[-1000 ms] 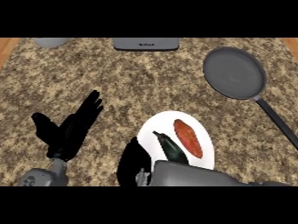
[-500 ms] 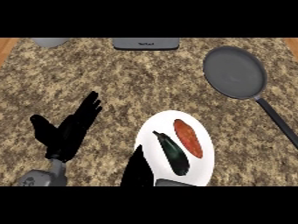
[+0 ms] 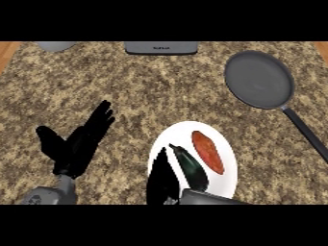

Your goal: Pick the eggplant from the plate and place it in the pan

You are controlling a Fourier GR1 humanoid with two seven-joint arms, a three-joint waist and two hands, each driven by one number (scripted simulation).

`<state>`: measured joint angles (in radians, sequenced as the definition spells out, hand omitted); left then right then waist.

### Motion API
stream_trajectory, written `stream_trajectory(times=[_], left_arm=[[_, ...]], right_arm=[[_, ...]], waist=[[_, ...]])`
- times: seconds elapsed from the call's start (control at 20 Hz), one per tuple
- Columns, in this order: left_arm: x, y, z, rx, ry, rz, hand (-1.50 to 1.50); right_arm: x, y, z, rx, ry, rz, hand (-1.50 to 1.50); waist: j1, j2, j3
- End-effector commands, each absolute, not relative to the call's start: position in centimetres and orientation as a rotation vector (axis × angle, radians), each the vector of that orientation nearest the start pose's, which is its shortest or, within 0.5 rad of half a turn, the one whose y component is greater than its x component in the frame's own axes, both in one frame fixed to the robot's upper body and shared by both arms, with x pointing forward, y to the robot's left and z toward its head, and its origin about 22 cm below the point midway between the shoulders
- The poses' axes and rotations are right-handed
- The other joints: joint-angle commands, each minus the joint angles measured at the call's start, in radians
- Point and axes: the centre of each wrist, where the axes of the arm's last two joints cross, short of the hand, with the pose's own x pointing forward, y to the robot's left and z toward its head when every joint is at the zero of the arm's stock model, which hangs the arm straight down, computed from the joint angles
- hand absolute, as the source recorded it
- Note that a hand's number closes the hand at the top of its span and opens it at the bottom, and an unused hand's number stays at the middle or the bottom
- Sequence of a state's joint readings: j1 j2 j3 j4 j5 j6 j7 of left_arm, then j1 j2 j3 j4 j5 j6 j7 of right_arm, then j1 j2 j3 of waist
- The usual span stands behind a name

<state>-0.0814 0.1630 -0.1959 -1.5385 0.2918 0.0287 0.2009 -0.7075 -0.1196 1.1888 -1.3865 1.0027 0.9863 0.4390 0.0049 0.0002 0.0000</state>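
Note:
A dark eggplant (image 3: 190, 166) lies on a white plate (image 3: 187, 129) at the lower middle of the head view, next to an orange-red vegetable (image 3: 208, 151). My right hand (image 3: 160, 177) comes up from the lower edge over the plate's left rim. Its fingers are straight and sit right along the eggplant's left side, and I cannot tell whether they touch it. A grey pan (image 3: 258, 79) sits at the upper right, its handle (image 3: 314, 143) running down to the right. My left hand (image 3: 78, 141) rests open on the left, fingers up.
A grey box-like object (image 3: 162, 47) and a smaller grey item (image 3: 56, 45) stand at the counter's far edge. Wooden strips border the speckled counter at both upper corners. Bare counter lies between plate and pan.
My right hand has shifted right onto the plate's left rim, closer to the eggplant, and its forearm has sunk lower in view. The left hand has stayed still.

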Motion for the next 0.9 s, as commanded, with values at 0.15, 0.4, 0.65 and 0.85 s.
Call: stream_trajectory(times=[0.15,0.4,0.65,0.85], left_arm=[[25.9,21.7,1.5,-0.229,-1.353,-0.098,0.00],[25.0,21.4,0.7,-0.235,-1.358,-0.101,0.00],[25.2,20.2,0.3,-0.244,-1.349,-0.090,0.00],[25.5,21.3,1.1,-0.231,-1.365,-0.093,0.00]], right_arm=[[23.9,-0.8,2.3,-0.802,-0.647,2.700,-1.50],[24.5,-3.1,1.4,-0.839,-0.614,2.697,-1.50],[25.3,-2.0,0.7,-0.810,-0.750,2.753,1.50],[24.4,-3.5,-0.5,-0.823,-0.804,2.836,1.50]], waist=[[0.004,0.001,0.000],[0.001,0.000,0.000],[0.004,0.002,0.000],[0.000,0.001,0.000]])
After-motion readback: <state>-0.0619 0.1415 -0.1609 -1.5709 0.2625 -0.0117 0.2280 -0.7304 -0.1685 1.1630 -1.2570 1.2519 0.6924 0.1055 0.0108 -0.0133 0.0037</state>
